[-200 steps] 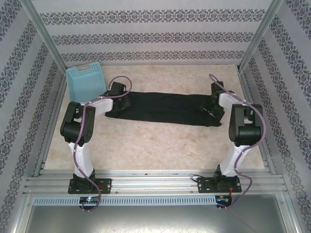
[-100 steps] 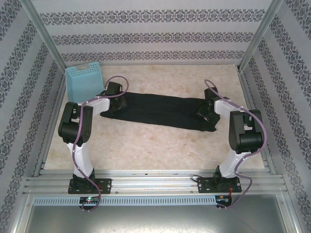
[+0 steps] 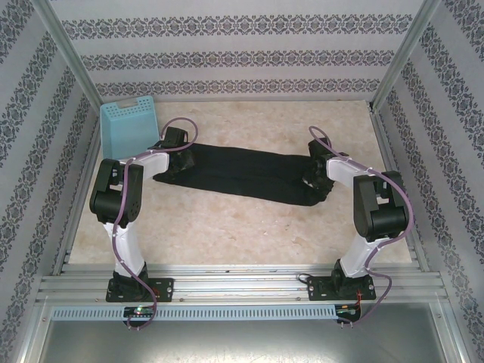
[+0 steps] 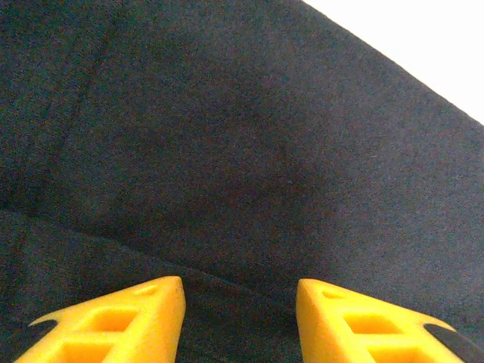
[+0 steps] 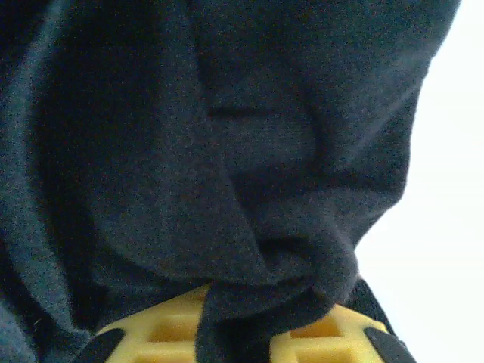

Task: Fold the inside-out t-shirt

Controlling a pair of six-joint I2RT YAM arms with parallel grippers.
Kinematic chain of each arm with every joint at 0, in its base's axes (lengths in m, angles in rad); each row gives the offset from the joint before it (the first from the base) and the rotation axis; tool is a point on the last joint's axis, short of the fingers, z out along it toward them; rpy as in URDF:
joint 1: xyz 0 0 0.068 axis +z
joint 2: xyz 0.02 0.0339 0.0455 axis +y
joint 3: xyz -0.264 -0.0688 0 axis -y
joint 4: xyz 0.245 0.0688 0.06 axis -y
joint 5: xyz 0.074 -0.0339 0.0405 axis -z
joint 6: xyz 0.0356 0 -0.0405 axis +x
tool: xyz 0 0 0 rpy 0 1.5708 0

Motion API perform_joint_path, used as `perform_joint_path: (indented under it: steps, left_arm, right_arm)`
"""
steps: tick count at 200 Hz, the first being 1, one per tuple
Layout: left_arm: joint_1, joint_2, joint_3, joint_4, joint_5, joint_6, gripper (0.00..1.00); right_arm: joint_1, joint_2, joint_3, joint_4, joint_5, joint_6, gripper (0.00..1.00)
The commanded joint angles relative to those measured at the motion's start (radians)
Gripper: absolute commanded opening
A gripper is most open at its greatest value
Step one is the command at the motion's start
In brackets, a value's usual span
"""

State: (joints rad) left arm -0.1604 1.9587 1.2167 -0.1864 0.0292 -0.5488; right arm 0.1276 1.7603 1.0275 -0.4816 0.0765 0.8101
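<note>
The inside-out t-shirt [image 3: 242,174] is black and lies as a long narrow band across the far half of the table. My left gripper [image 3: 178,160] rests on its left end; in the left wrist view the yellow fingers [image 4: 155,306] stand apart over flat black fabric [image 4: 227,151], with a fold line running between them and nothing bunched there [image 4: 240,291]. My right gripper [image 3: 314,178] is at the shirt's right end. In the right wrist view it [image 5: 238,321] is shut on a gathered pleat of the black cloth [image 5: 227,151], which drapes over the fingers.
A light blue plastic basket [image 3: 130,125] stands at the far left corner, just behind the left arm. Patterned walls and metal posts close in the table on three sides. Bare table [image 3: 242,234] lies between the shirt and the arm bases.
The right gripper has moved left onto the shirt's right end and closed on the cloth. The whole shirt has shifted a little to the left, along with the left gripper.
</note>
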Motion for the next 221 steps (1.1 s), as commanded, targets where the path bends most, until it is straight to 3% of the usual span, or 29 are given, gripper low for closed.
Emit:
perform_joint_path:
  steps: [1,54,115,168,221]
  left_arm:
    - [0.014,-0.002,-0.034,-0.059,0.016,0.004,0.44]
    - [-0.030,-0.042,-0.076,-0.068,0.028,-0.010,0.44]
    - [-0.187,-0.103,-0.081,-0.102,0.053,-0.064,0.43]
    - [-0.182,-0.161,-0.038,-0.176,-0.008,-0.009,0.44]
    - [-0.129,-0.140,-0.030,-0.185,-0.026,0.013,0.44]
  right_arm:
    - [-0.024,-0.015,-0.025,0.003,-0.008,-0.019,0.00]
    - [-0.110,-0.174,0.016,-0.100,0.086,-0.165,0.00]
    - [-0.115,-0.203,0.216,-0.318,0.247,-0.347,0.00]
    - [-0.108,-0.186,0.296,-0.362,0.231,-0.434,0.00]
    - [-0.010,-0.155,0.423,-0.428,0.335,-0.608,0.00]
